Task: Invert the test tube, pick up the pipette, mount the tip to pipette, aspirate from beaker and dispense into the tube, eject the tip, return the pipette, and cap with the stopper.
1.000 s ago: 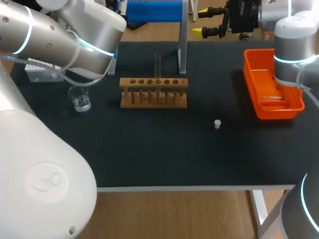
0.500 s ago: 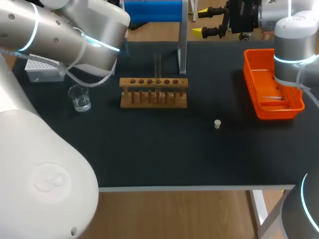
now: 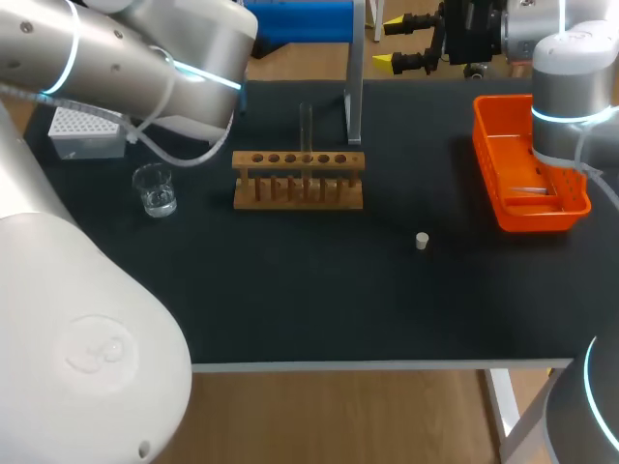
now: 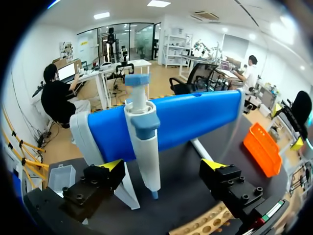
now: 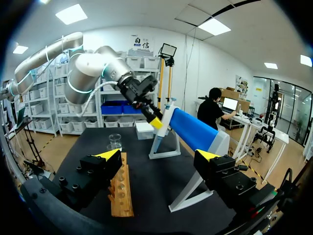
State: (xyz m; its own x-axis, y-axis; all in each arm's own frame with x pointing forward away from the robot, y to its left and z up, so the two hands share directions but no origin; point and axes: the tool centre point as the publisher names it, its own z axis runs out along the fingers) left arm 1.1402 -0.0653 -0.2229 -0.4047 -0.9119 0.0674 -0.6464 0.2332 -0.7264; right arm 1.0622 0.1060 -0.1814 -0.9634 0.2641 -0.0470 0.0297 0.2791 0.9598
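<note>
Head view: over the last second the left arm (image 3: 145, 58) has swung away from the beaker (image 3: 155, 189) toward the blue stand (image 3: 295, 21) at the far edge, uncovering more of the tip box (image 3: 87, 132). I take that as the pipette return now ending. The tube (image 3: 306, 124) stands upright in the rack (image 3: 298, 180). The stopper (image 3: 422, 241) lies alone on the mat, well apart from the tray (image 3: 527, 174). The right gripper (image 3: 389, 43) hangs beyond the far edge, fingers spread.

Left wrist view: the left gripper (image 4: 161, 169) is wide and empty. The pipette (image 4: 142, 137) hangs on the stand (image 4: 195, 122) just ahead of it, nearer one finger than the other and touching neither. Its long axis is close to vertical, plunger up, nozzle down toward the table.

Right wrist view: the right gripper (image 5: 157, 161) is also wide and empty, with the rack (image 5: 121, 191) ahead of it. Across the table the left gripper (image 5: 149, 115) sits just beside the pipette (image 5: 160, 129), whose nozzle points down
</note>
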